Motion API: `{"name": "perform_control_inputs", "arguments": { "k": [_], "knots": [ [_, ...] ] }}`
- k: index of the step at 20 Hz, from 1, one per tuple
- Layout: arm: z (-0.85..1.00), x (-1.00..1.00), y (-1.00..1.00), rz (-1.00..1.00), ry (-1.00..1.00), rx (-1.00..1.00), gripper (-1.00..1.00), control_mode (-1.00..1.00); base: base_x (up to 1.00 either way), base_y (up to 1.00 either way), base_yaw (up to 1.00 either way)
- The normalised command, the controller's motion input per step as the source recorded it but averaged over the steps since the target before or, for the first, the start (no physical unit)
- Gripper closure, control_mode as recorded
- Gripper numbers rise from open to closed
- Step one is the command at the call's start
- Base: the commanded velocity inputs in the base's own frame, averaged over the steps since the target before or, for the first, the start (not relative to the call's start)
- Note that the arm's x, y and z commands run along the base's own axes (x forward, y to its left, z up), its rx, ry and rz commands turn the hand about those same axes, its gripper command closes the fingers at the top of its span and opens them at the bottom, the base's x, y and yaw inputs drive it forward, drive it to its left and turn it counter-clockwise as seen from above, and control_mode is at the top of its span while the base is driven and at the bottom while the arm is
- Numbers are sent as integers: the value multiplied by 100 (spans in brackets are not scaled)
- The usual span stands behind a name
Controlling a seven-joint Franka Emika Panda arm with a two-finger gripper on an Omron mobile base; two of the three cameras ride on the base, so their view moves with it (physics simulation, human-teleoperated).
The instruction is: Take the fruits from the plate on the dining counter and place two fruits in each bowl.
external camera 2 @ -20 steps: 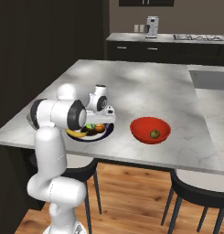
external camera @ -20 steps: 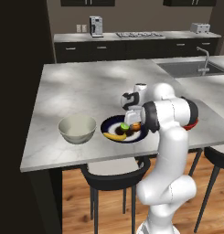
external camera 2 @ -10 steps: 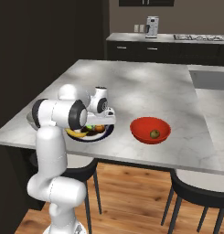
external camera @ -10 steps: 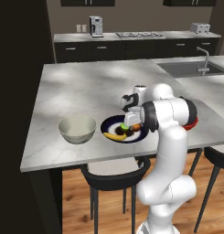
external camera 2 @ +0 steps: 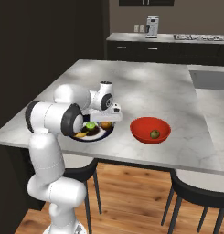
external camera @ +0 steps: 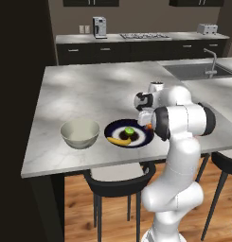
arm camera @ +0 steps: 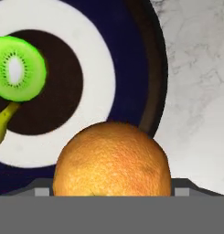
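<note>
Claw tips [arm camera: 112,194] on either side of orange [arm camera: 112,160]

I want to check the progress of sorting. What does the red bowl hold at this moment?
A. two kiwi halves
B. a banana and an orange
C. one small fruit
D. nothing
C: in the right base view, the red bowl holds a single small greenish-brown fruit.

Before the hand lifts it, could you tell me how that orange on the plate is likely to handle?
The orange looks round, so it would probably roll if nudged across the flat plate. Its dimpled peel suggests fair grip rather than slipperiness. It appears firm, so it likely keeps its shape under the hand.
</note>
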Motion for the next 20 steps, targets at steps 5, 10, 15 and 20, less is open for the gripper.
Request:
{"name": "perform_control_inputs", "arguments": {
  "k": [5, 10, 15, 20],
  "knots": [
    [83, -35, -86, -19, -11, -10, 100, -100, 0, 0, 0],
    [84, -31, -67, -10, -16, -13, 100, -100, 0, 0, 0],
    [-7, 3, -86, -13, -1, -3, 100, -100, 0, 0, 0],
    [-12, 15, -68, -9, 0, 19, 100, -100, 0, 0, 0]
  ]
}}
